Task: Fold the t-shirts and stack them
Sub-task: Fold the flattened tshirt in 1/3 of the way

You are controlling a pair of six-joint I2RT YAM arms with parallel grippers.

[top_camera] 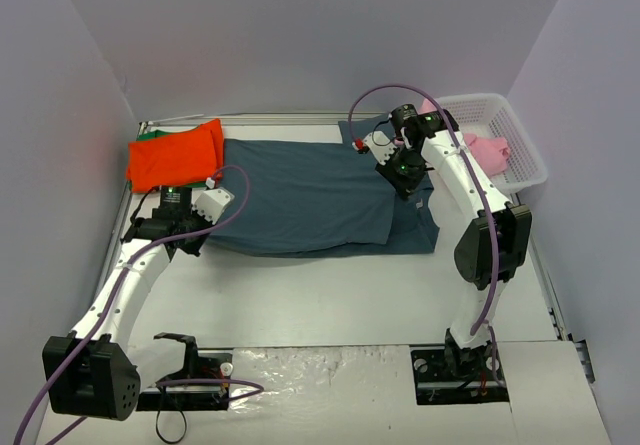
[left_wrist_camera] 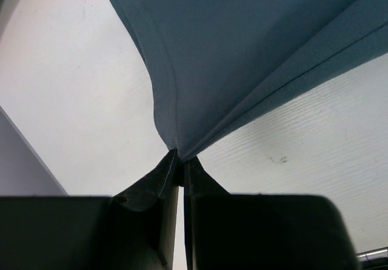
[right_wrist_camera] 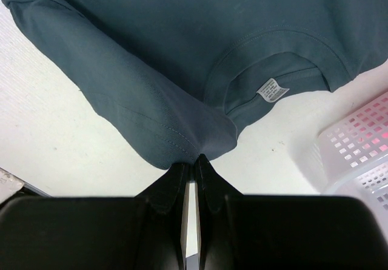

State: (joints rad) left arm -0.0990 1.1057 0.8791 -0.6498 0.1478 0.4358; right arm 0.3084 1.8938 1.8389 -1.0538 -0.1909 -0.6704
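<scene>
White table (top_camera: pixel 330 295), grey walls on three sides. Blue shirt (top_camera: pixel 310 195) lies flat across the middle, collar end toward the basket (top_camera: pixel 525 160), near long edge already turned over onto itself.

Left gripper (left_wrist_camera: pixel 182 167) is closed tight on a hem corner at the shirt's left end, with cloth pulled up into a tent from the pinch. Right gripper (right_wrist_camera: pixel 194 164) is closed tight on the edge of the shoulder/sleeve fold just beside the collar; the neck label (right_wrist_camera: pixel 272 90) faces up. Both have only a thin bite of fabric.

Orange shirt (top_camera: pixel 175 157) sits folded at the back left with the green shirt (top_camera: pixel 150 135) peeking out under it, and the blue shirt's left end touches or nearly touches that pile. Pink shirt (top_camera: pixel 490 149) is in the basket, not yet folded.

Risks, as I judge them:
- Small pinch on either side could slip if the arms pull apart and the cloth goes taut, so the corner drops and the fold is lost.
- Arms lifting unevenly would skew the fold and undo the turned edge.
- The left end swinging back could drag or knock the orange pile.
- Right arm works close to the basket and could bump it.
- How many layers each grip holds, I cannot tell; one layer only would open the fold.
</scene>
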